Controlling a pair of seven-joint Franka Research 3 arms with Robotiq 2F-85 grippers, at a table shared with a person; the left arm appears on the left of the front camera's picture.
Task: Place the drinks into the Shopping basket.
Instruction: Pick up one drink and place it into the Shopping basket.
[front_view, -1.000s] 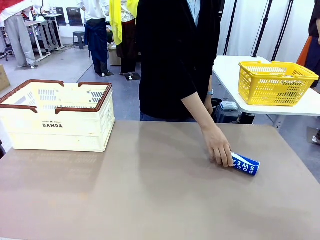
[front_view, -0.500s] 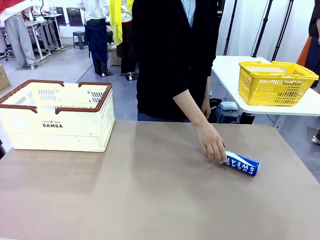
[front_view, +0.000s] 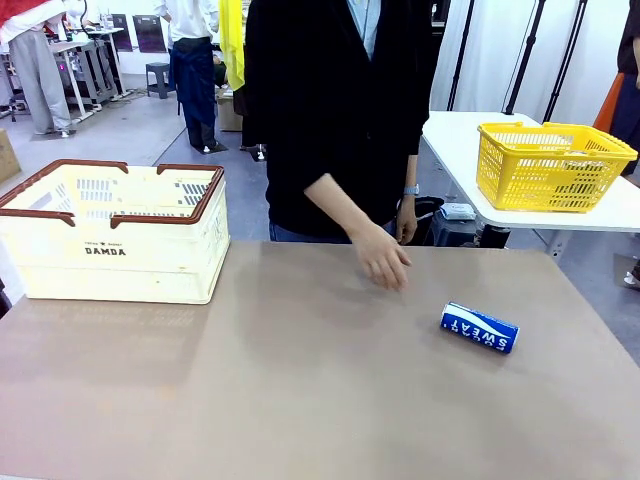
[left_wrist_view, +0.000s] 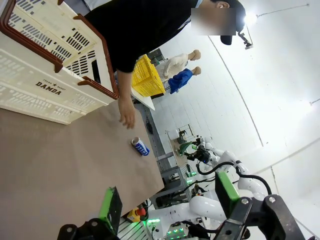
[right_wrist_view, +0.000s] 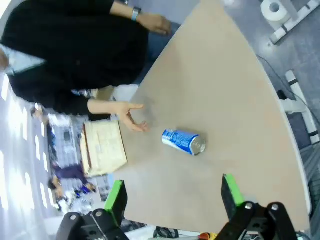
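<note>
Cream slotted plastic Shopping basket (front_view: 150, 265) with brown rim handles, one only, sits at ten o'clock on the brown table (front_view: 300, 400). One hand (front_view: 383, 262) of the person hovers at twelve, apart from the single blue-and-white aluminium can (front_view: 480, 327) lying on its side at three. Pickup looks not yet begun. Both the left gripper (left_wrist_view: 169, 200) and right gripper (right_wrist_view: 173, 194) stand with jaws apart, empty; the right seems better placed to straddle the can.

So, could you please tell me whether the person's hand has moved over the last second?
Yes. The hand has left the blue can and pulled back leftward, toward the cream basket; the can stayed put.
</note>
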